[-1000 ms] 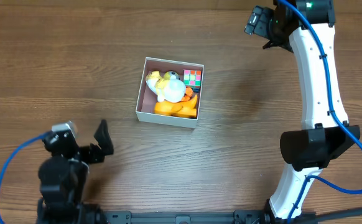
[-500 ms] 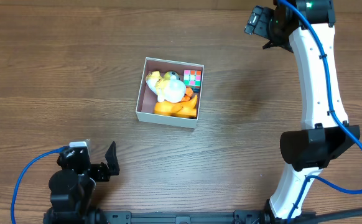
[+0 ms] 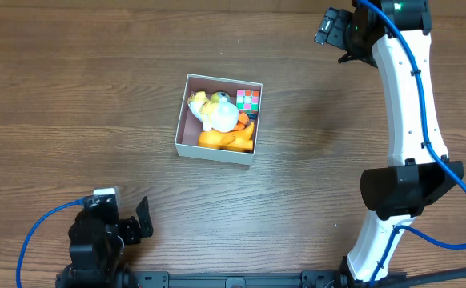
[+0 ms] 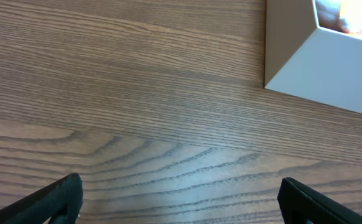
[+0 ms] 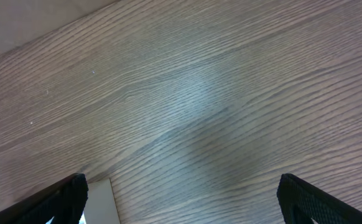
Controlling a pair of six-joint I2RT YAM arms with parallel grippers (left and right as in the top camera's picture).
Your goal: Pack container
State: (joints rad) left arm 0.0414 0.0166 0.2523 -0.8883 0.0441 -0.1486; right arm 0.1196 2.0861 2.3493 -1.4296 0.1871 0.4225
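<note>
You have the container (image 3: 214, 153) at the middle of the counter (image 3: 73, 88), holding plush toys (image 3: 217, 117) and a colour cube (image 3: 248, 99). Nothing shows outside it, so packing appears complete. Left hand (image 4: 181, 200) and right hand (image 5: 181, 194) gape wide, empty, well apart from it.

L claw (image 3: 140, 223) is held low, close to its base, jaws spread wide. R arm (image 3: 409, 104) is extended far forward; R claw (image 3: 339, 38) is likewise spread wide.
</note>
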